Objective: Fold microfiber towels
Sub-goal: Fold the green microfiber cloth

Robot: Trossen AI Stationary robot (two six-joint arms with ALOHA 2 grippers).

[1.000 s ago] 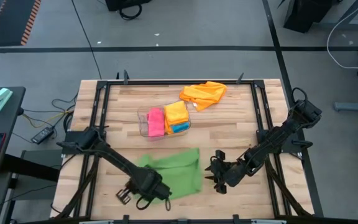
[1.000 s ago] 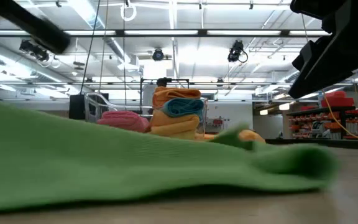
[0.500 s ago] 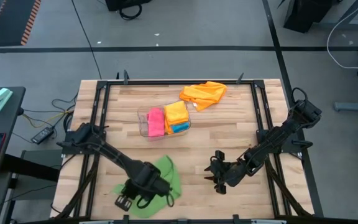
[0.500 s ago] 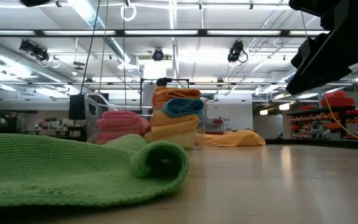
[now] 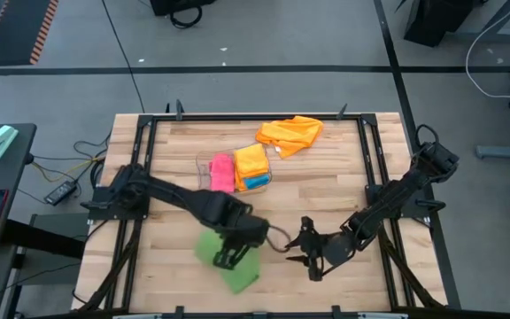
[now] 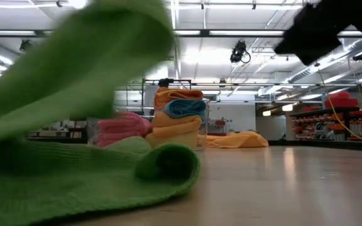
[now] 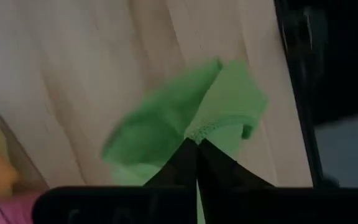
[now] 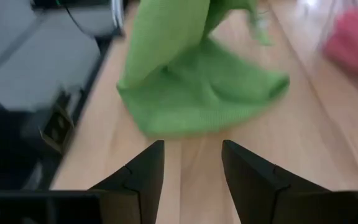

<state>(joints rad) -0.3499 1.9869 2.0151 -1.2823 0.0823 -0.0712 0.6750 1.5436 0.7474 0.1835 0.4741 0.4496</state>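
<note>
On the wooden slatted desk [image 5: 343,177], the left tool [image 5: 230,255] pinches an edge of the soft green microfiber towel [image 5: 228,262], its fingers closed tight on the cloth and lifting that edge up while the rest of the towel lies bunched on the desk near the front edge, left of centre. The fold looks to be still to come — one edge lifted, nothing yet laid flat. Behind it, toward the middle of the desk, the clear plastic rectangular bin [image 5: 204,168] holds a pink folded towel [image 5: 222,173], a yellow-orange folded towel [image 5: 251,162] and a blue towel [image 5: 257,182]; a crumpled orange towel [image 5: 290,134] waits near the far edge. To the right, the right tool [image 5: 308,252] hovers well above the desk, beside the green cloth, fingers parted and holding nothing. The next move, by the look of it, calls for laying the raised edge onto the opposite side squarely — and for the right tool to pin or take a corner so the cloth does not drag.
</note>
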